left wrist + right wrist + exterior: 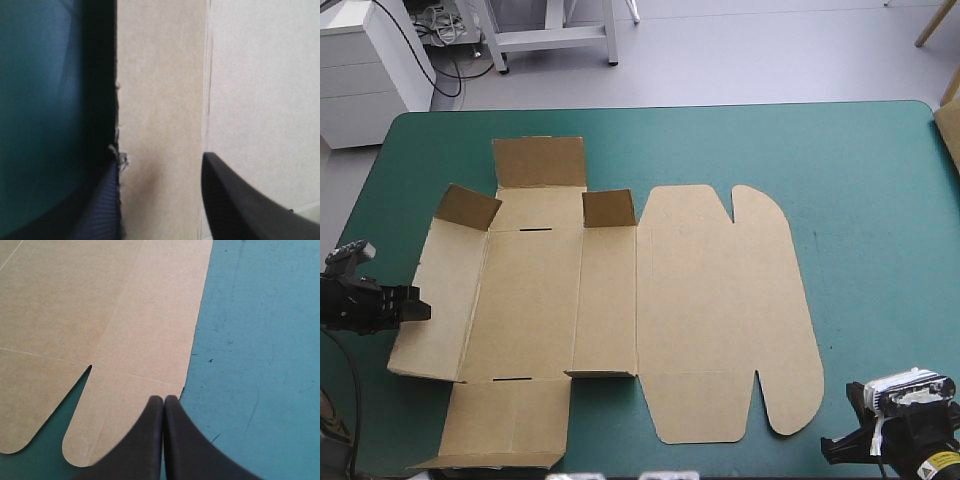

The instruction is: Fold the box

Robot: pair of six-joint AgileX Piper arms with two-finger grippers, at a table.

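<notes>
Box (610, 300) lies nearly flat on the cover (880, 200), left of centre. A few small flaps (468, 207) are tipped up toward the far side, and the lid (720, 300) is spread out to the right. Left gripper (160, 160) is at the box's left edge, fingers apart, with the edge of the outer wall (435, 300) between them: one finger on the cover side, one over the board, no pinch yet. Right gripper (163, 397) is pressed together into a point, just right of the rounded tab (110, 410) at the lid's near corner. My call: close the left squarely on that edge, then swing the wall up along its crease. Go slowly so the sheet doesn't skate. If it does, the right could pin the lid down.
</notes>
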